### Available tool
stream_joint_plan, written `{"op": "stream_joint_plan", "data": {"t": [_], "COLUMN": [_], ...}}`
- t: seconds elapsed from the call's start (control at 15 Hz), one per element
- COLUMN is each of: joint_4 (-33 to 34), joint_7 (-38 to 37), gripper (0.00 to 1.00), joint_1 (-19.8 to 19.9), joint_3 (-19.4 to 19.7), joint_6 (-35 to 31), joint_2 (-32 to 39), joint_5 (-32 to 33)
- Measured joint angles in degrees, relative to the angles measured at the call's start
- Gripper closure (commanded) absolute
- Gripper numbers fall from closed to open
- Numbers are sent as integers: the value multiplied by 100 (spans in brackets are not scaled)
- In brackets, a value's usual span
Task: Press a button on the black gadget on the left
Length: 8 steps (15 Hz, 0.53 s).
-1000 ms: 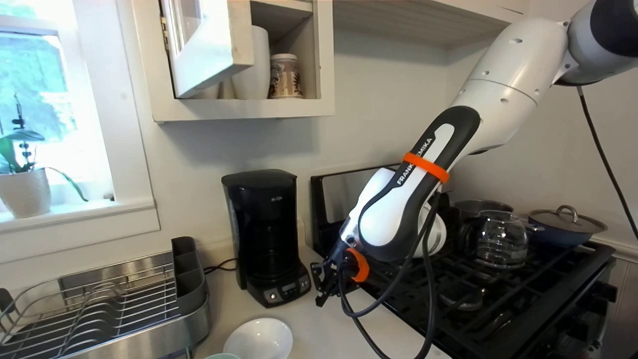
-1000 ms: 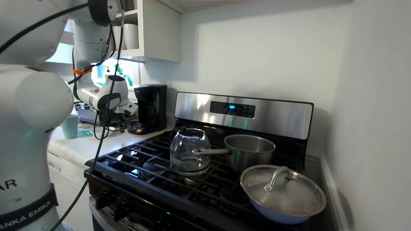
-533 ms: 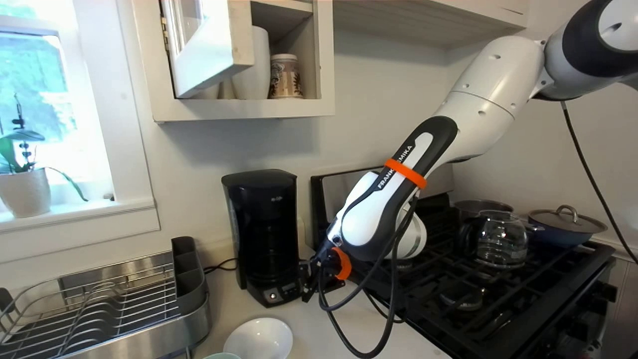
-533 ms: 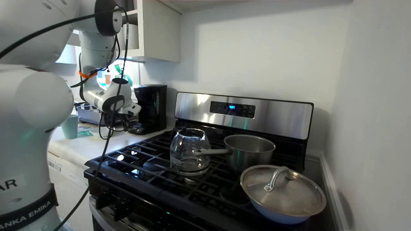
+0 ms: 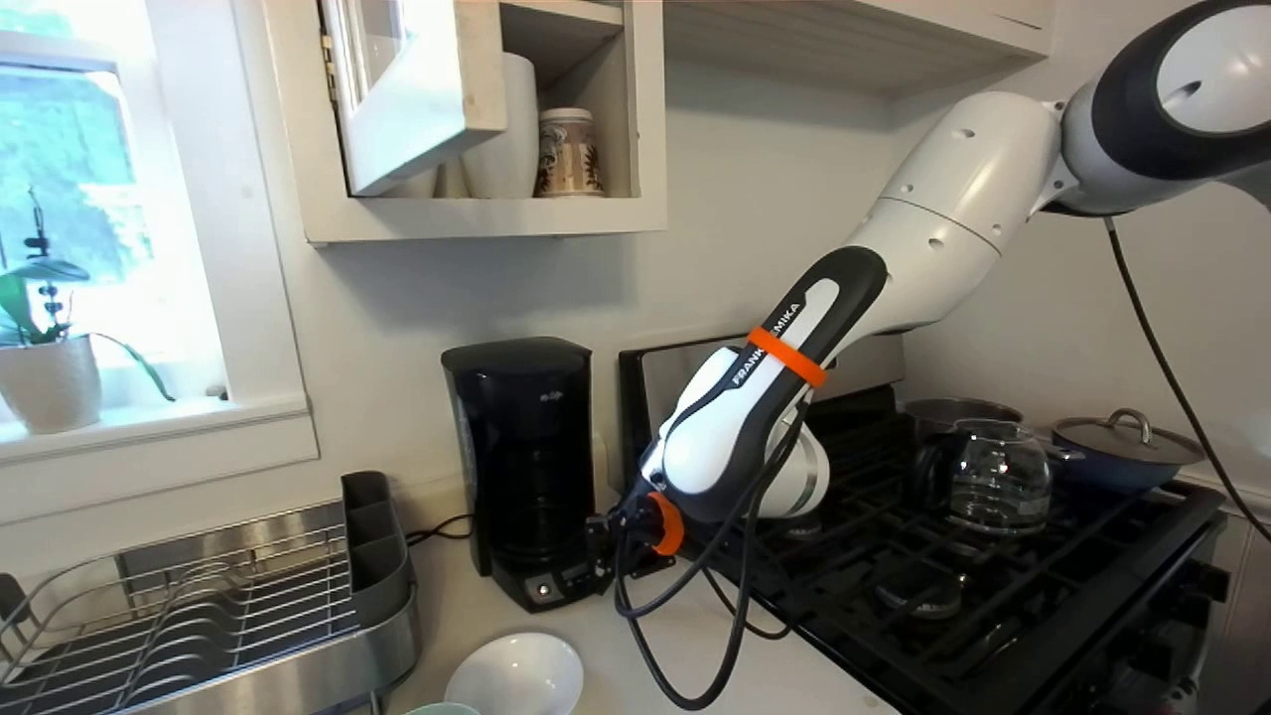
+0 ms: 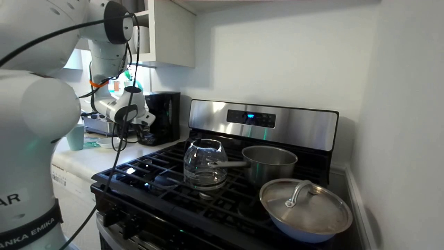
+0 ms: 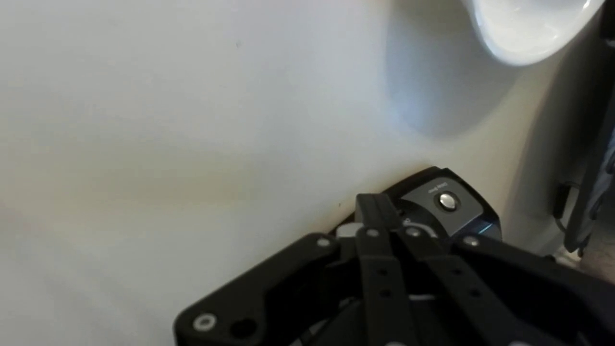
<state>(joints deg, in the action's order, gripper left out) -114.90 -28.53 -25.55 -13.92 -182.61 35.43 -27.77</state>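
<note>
The black gadget is a tall black coffee maker (image 5: 518, 397) on the counter; it also stands behind the arm in an exterior view (image 6: 171, 116). Its base front holds a grey control panel with a round silver button (image 5: 543, 590), and this button also shows clearly in the wrist view (image 7: 448, 201). My gripper (image 7: 375, 205) is shut and empty, its fingertips together over part of the panel, right of the silver button. In an exterior view my gripper (image 5: 602, 568) is at the right end of the panel. Contact cannot be told. The fingers hide the panel's right end.
A white bowl (image 5: 516, 677) sits in front of the coffee maker, and a dish rack (image 5: 382, 641) stands left of it. The black stove (image 5: 844, 636) holds a glass carafe (image 6: 204, 168), a saucepan (image 6: 270, 161) and a lidded pan (image 6: 307, 211). A cabinet door (image 5: 427, 109) hangs open above.
The arm has come down and closer to the coffee maker. My gripper has moved from the gap right of the base to the right end of the control panel. The other things have not moved.
</note>
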Motion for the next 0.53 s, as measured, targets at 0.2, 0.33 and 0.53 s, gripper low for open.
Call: {"op": "stream_joint_plan", "data": {"t": [0.2, 0.33, 0.53], "joint_4": [82, 134, 207], "joint_7": [0, 0, 0], "gripper": [100, 100, 100], "joint_1": [-31, -48, -74], "joint_3": [56, 90, 143], "joint_6": [0, 0, 0], "joint_2": [59, 99, 169], "joint_5": [0, 0, 0]}}
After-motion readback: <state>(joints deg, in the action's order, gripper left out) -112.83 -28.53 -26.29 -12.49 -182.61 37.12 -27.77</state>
